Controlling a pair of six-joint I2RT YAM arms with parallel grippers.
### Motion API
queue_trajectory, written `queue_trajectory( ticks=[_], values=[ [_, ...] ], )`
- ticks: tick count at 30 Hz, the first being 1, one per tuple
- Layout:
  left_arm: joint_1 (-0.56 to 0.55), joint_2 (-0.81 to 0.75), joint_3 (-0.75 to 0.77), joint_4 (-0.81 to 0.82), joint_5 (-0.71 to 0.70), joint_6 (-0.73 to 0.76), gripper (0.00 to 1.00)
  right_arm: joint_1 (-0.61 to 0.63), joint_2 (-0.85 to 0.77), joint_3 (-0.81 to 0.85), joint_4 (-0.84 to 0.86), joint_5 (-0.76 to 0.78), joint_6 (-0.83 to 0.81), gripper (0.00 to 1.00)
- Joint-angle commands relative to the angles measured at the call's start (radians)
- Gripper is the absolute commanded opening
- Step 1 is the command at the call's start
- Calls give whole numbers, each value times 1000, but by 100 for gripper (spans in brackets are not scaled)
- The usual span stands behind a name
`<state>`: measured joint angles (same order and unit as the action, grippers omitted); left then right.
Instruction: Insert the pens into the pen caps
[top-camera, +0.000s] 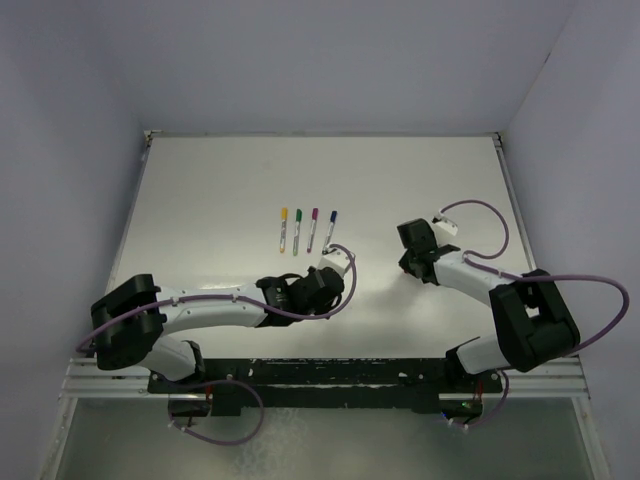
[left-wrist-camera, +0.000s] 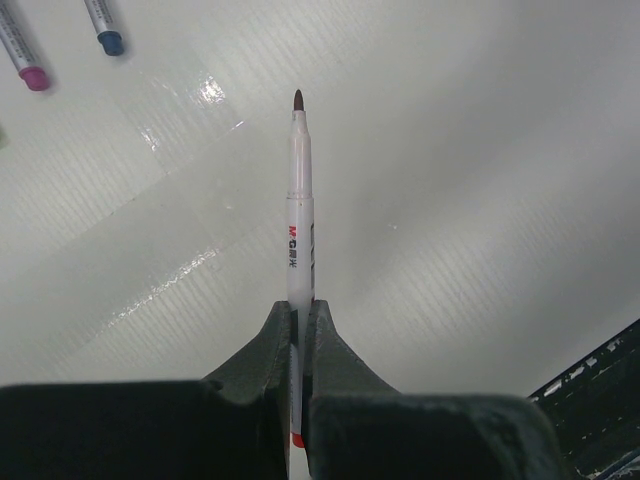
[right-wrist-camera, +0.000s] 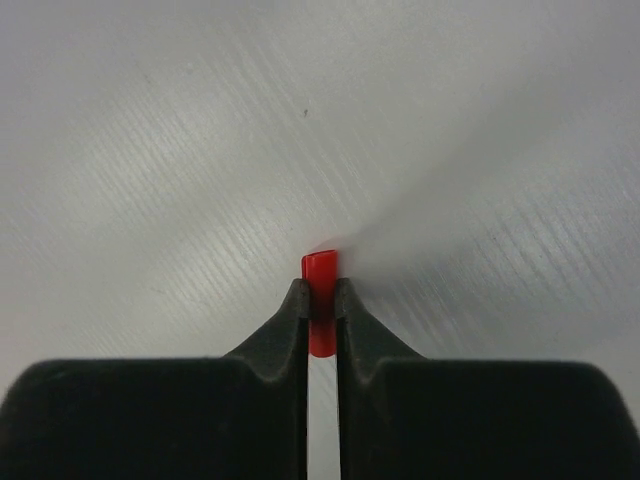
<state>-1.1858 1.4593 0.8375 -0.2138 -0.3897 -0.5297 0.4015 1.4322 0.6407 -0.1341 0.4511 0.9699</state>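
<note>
My left gripper is shut on a whitish pen. The pen sticks out ahead of the jaws with its dark red tip bare, above the table. In the top view this gripper hangs just below the row of pens. My right gripper is shut on a small red pen cap, low over the table; from above that gripper is to the right of centre. Yellow, green, magenta and blue pens lie side by side, each with its cap on.
The white table is walled at the back and on both sides. The magenta pen and the blue pen show at the upper left of the left wrist view. A black frame edge shows at its lower right.
</note>
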Motion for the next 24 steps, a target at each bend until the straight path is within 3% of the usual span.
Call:
queue_trajectory(
  ticks=[1, 7, 13, 17, 24],
  values=[
    [0, 3, 14, 42, -12, 8, 0, -3, 0, -38, -28, -47, -1, 5],
    [1, 6, 13, 70, -4, 16, 0, -3, -179, -106, 81, -69, -86, 0],
    [2, 20, 21, 132, 10, 36, 0, -3, -320, -47, 74, -84, -215, 0],
    [2, 23, 25, 193, 39, 50, 0, -3, -414, -51, 161, -162, -286, 0],
    [2, -41, -81, 505, 148, 79, 0, -3, -571, -136, 397, -310, -328, 0]
  ],
)
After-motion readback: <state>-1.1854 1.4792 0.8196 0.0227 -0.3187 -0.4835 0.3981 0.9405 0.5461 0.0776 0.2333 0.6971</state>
